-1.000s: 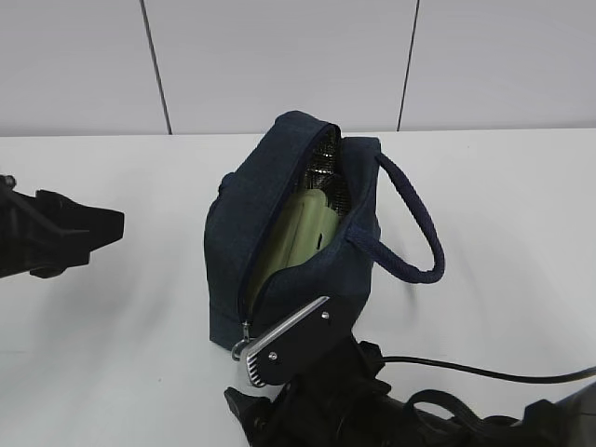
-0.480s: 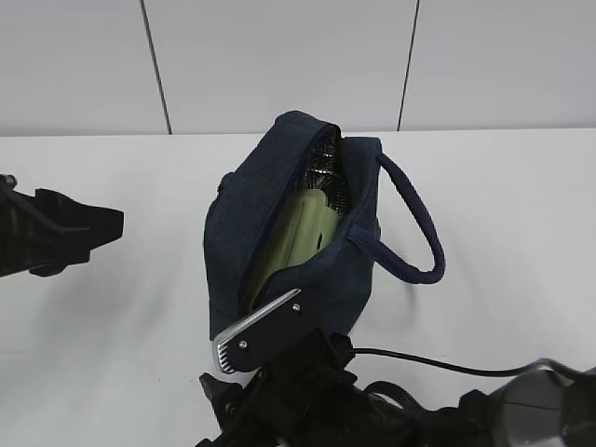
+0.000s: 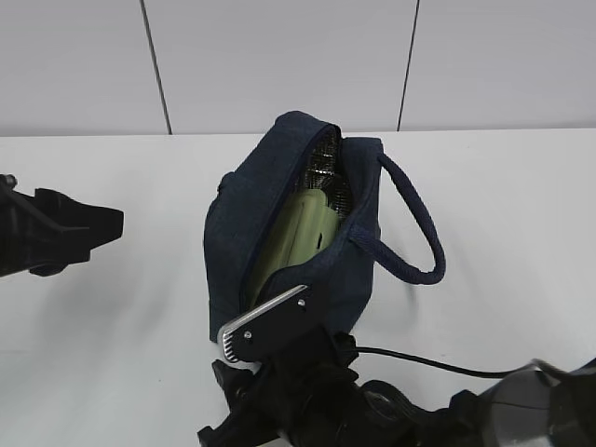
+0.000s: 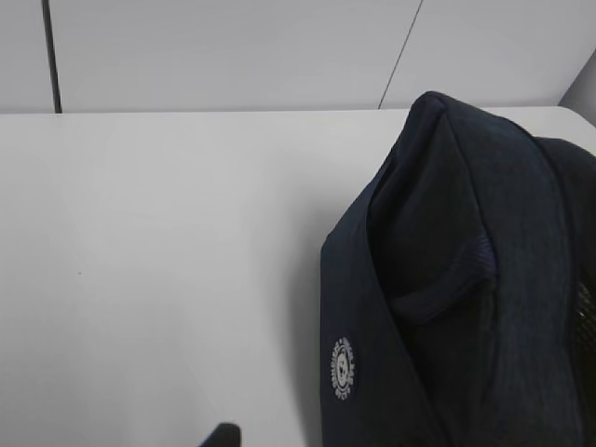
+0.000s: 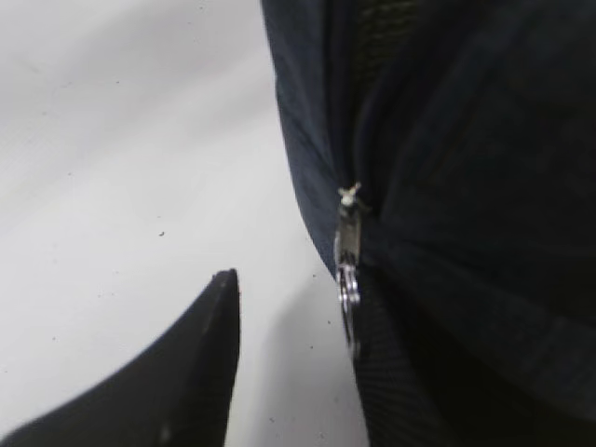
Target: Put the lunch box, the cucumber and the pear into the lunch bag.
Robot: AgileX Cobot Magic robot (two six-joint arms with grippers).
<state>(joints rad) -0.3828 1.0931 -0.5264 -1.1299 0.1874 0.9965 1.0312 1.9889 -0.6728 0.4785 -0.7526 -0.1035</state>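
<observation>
The navy lunch bag stands mid-table with its zipper open along the top. The pale green lunch box stands on edge inside it, against the silver foil lining. The cucumber and the pear are not in view. My right gripper is at the bag's near lower end. In the right wrist view it is open, with one black finger left of the metal zipper pull and the other just right of it. My left gripper hovers left of the bag, empty; only one dark fingertip shows in its own view.
The bag's loop handle sticks out to the right. A black cable runs from the right arm across the near table. The bag's side with a round white logo fills the right of the left wrist view. A white wall stands behind.
My right gripper has shifted a little left along the bag's near end and now covers the zipper pull in the exterior view. The left arm and the bag have not moved.
</observation>
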